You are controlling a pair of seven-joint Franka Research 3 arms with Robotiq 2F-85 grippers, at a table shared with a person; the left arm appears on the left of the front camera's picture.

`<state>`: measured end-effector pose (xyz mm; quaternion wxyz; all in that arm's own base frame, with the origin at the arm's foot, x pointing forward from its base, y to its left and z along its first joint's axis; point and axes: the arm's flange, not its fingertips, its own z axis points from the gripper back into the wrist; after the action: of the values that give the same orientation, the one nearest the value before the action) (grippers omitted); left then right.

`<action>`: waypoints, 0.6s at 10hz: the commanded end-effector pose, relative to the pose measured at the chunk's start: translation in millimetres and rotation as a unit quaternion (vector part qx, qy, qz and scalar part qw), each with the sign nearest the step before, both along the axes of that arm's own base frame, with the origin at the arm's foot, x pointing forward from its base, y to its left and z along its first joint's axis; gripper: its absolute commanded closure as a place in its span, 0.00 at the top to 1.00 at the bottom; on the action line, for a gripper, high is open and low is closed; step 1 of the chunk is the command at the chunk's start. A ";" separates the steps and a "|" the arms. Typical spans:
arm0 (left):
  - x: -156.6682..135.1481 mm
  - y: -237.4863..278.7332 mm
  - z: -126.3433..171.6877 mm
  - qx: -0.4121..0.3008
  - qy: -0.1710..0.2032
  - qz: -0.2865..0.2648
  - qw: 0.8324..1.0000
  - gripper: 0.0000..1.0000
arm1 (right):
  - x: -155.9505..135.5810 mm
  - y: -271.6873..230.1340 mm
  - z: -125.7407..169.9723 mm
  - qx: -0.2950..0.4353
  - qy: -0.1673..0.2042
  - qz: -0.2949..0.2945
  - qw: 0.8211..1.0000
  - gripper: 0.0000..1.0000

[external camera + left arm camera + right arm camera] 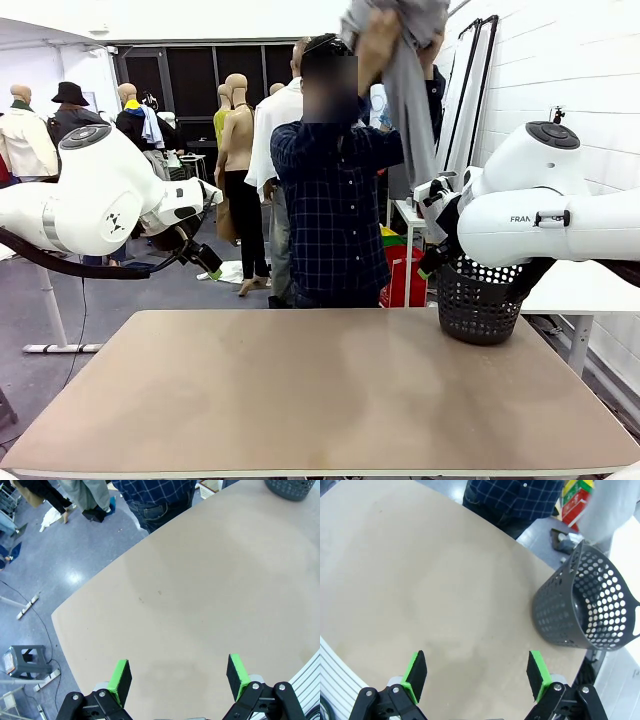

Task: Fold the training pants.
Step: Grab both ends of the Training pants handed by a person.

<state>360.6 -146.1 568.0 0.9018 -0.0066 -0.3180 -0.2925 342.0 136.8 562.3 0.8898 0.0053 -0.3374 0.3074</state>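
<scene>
Left hand (177, 666) and right hand (476, 662) both gape wide, empty, above the tan worktop (300, 400). The light grey jersey training pants (408, 90) dangle beyond its far edge, held aloft by the person (335, 200) — soft, light, floppy. Probably best pinched at the waistband or hems.

The left tool (175, 674) and the right tool (476, 673) both point downward, jaws spread wide apart.

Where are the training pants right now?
Front view, top centre-right: the person at the far side holds the training pants raised overhead, off the table, up and left of the black basket.
</scene>
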 end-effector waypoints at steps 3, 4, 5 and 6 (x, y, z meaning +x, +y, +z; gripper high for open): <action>0.0 0.4 0.3 0.000 0.000 -0.001 1.000 1.00 | 0.1 -0.3 0.3 0.001 0.000 0.000 1.000 1.00; 0.0 0.4 0.3 0.000 0.000 -0.001 1.000 1.00 | 0.1 -0.3 0.3 0.001 0.000 0.000 1.000 1.00; 0.0 0.4 0.3 0.000 0.000 -0.001 1.000 1.00 | 0.1 -0.3 0.3 0.001 0.000 0.000 1.000 1.00; 0.0 0.4 0.3 0.000 0.000 -0.001 1.000 1.00 | 0.1 -0.3 0.3 0.001 0.000 0.000 1.000 1.00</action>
<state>360.6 -146.2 568.0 0.9018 -0.0066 -0.3180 -0.2925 342.0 136.8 562.3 0.8898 0.0053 -0.3374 0.3074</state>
